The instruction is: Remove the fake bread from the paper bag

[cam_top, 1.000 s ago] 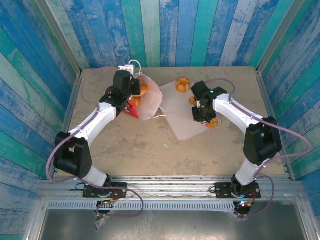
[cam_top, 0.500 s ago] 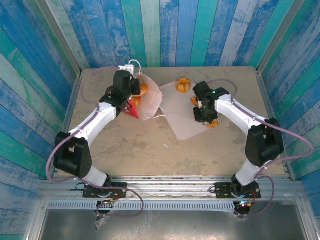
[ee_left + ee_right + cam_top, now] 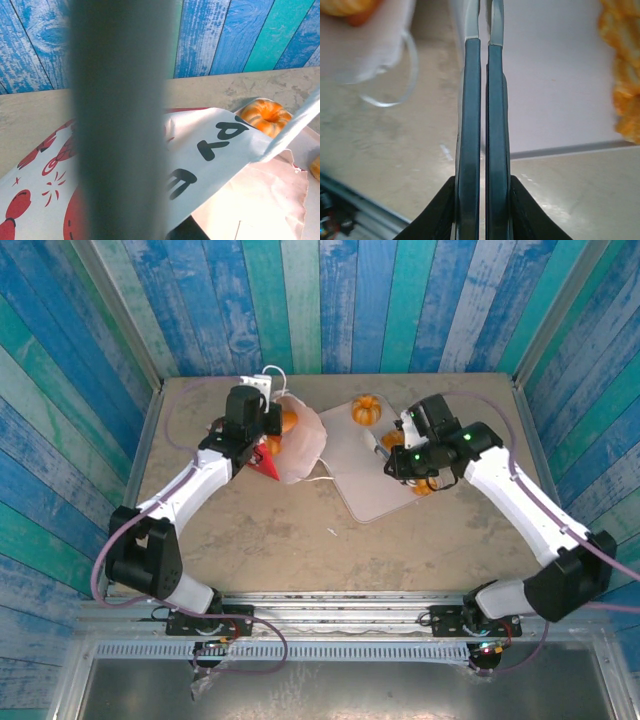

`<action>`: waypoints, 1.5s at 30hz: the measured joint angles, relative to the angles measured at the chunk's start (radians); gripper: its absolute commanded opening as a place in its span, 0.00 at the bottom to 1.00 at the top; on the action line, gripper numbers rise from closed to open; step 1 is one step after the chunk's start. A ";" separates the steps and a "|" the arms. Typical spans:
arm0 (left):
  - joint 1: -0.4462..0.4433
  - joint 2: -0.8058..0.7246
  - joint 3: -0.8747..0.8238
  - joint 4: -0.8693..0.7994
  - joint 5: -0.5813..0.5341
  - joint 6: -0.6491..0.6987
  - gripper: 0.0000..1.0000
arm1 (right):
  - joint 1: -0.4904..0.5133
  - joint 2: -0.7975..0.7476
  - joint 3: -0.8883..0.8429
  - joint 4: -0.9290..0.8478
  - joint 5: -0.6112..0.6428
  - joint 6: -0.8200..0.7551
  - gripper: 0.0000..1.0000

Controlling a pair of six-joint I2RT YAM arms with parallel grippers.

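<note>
Walls (image 3: pixel 320 300) of blue and green painted planks enclose a worn beige tabletop (image 3: pixel 300 530). A pale tray (image 3: pixel 365 495) lies right of centre. The paper bag (image 3: pixel 300 445) lies on its side at the tray's left edge. One piece of fake bread (image 3: pixel 288 421) sits in the bag's mouth, just beside the left claw (image 3: pixel 260 428), whose grip cannot be determined. A round roll (image 3: pixel 366 410) rests on the tray's far corner. The right claw (image 3: pixel 484 20), fingers pressed together and empty, hangs over the tray near a small roll (image 3: pixel 427 487).
</note>
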 measured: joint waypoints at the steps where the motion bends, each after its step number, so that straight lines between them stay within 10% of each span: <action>1: 0.000 -0.001 -0.004 0.003 0.005 0.004 0.05 | 0.014 -0.021 -0.006 0.014 -0.020 0.012 0.25; 12: 0.000 -0.052 -0.067 0.021 0.060 0.042 0.05 | 0.215 -0.016 -0.096 0.246 -0.163 0.144 0.31; 26: 0.000 -0.102 -0.109 0.027 0.137 0.090 0.05 | 0.242 0.165 -0.219 0.611 -0.262 0.327 0.41; 45: 0.000 -0.129 -0.127 0.029 0.172 0.101 0.05 | 0.242 0.302 -0.131 0.645 -0.286 0.330 0.42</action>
